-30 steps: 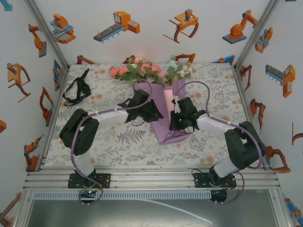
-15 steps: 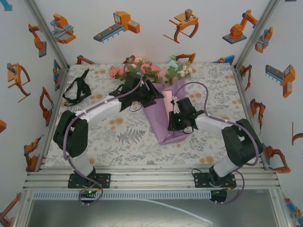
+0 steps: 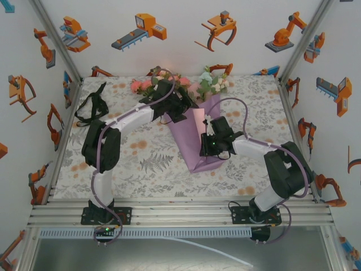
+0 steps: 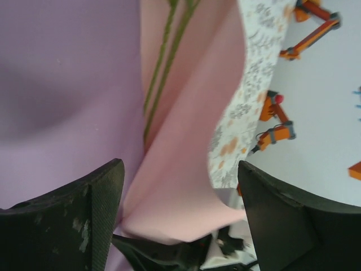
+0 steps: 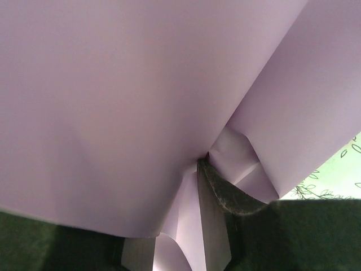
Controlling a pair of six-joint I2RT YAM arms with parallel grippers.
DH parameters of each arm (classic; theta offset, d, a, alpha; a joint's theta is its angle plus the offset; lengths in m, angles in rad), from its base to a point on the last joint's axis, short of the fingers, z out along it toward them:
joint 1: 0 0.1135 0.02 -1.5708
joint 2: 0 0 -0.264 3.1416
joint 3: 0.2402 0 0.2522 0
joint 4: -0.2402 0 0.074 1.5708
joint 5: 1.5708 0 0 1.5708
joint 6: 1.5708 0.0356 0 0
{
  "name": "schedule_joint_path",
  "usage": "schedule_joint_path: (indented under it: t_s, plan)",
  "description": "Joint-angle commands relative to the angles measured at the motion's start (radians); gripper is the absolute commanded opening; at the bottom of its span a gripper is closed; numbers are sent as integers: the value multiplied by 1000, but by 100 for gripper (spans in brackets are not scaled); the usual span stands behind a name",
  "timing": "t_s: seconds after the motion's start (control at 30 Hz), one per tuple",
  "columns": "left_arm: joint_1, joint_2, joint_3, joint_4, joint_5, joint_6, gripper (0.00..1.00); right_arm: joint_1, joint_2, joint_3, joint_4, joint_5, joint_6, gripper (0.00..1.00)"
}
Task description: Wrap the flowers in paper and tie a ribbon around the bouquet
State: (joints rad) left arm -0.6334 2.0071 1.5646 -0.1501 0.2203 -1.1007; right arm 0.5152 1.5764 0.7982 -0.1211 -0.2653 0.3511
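The bouquet lies mid-table as a purple paper [image 3: 197, 144] cone with a pink inner fold [image 4: 186, 152]. The flowers [image 3: 169, 84] fan out at its far end, pink and cream. My left gripper [image 3: 181, 106] hangs over the cone's mouth, open. In the left wrist view the pink fold sits loose between its fingertips [image 4: 84, 220], and thin green stalks [image 4: 161, 73] run into the fold. My right gripper [image 3: 210, 140] is at the cone's right side, part open around the paper [image 5: 113, 101], with one finger [image 5: 231, 195] pressed into a crease. The black ribbon [image 3: 93, 105] lies looped at the far left.
The floral tablecloth [image 3: 141, 164] covers the table. White walls with orange robot stickers enclose it on three sides, with metal posts [image 3: 59, 39] at the corners. The left arm's cable [image 3: 149, 101] arcs over the flowers.
My left gripper has moved from the cone's left side back to its mouth near the flowers, and its jaws have opened wider. The right gripper has stayed on the paper.
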Motion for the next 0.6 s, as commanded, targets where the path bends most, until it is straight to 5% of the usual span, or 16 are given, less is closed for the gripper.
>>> schedule_joint_path:
  t_s: [0.0, 0.17, 0.37, 0.57]
  plan:
    - [-5, 25, 46, -12, 96, 35, 68, 0, 21, 2, -14, -5, -17, 35]
    - [-6, 26, 28, -35, 93, 68, 45, 0, 20, 7, -24, 1, -23, 36]
    - [13, 0, -12, -48, 69, 187, 0, 0, 19, 13, -37, -6, -33, 49]
    - [62, -12, -94, 88, 57, 319, 0, 0, -74, -3, -35, -39, -11, 63]
